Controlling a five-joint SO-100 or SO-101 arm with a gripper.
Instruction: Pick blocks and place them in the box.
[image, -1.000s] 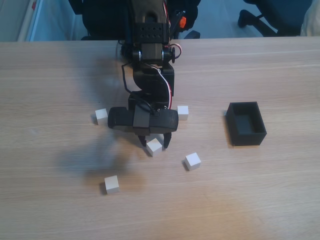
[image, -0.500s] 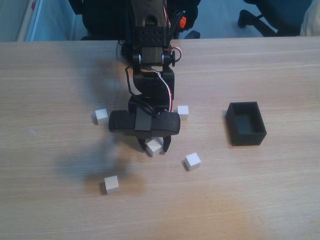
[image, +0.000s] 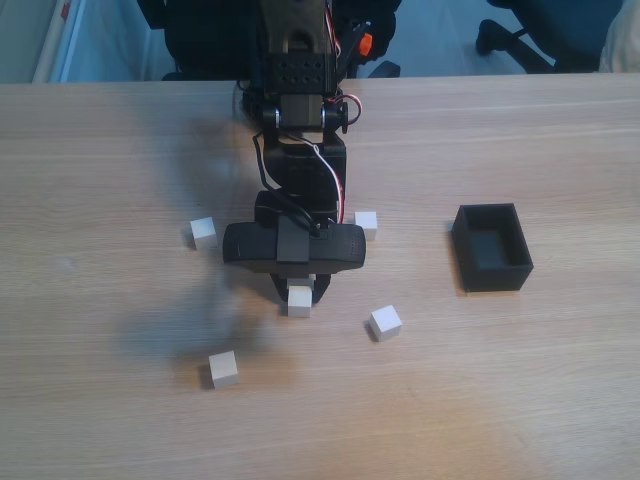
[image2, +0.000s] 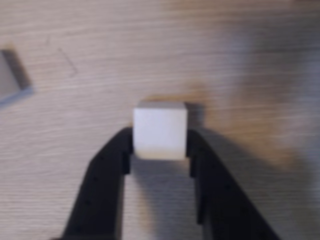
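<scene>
The blocks are five small white cubes on the bench (image: 520, 400), and the one that matters now sits just below the middle of the fixed view, the gripped block (image: 299, 298), pinched between the two dark fingers of the pincer (image: 299, 296). A second ago those fingers stood wide on either side of this cube, which lay turned at an angle; half a second ago they were narrowing, and now they press on its left and right faces and it has been squared up between them. The wrist view confirms it — the gripped block (image2: 160, 131) sits at centre frame with a finger touching each side, the pincer (image2: 160, 150) clenched on it, its underside apparently on the wood. I judge the grasp made and the lift the next step, then a carry toward the right of the frame. A cube has no long axis; its faces now line up with the fingers. The box (image: 492, 246) at the right of the fixed view does have one, running from upper frame to lower frame, open side up and nothing in it. The other cubes lie apart — the left block (image: 203, 233) beside the arm, the upper block (image: 366, 225) just right of the wrist, the right block (image: 385, 322) and the lower block (image: 224, 368) toward the bottom.
</scene>
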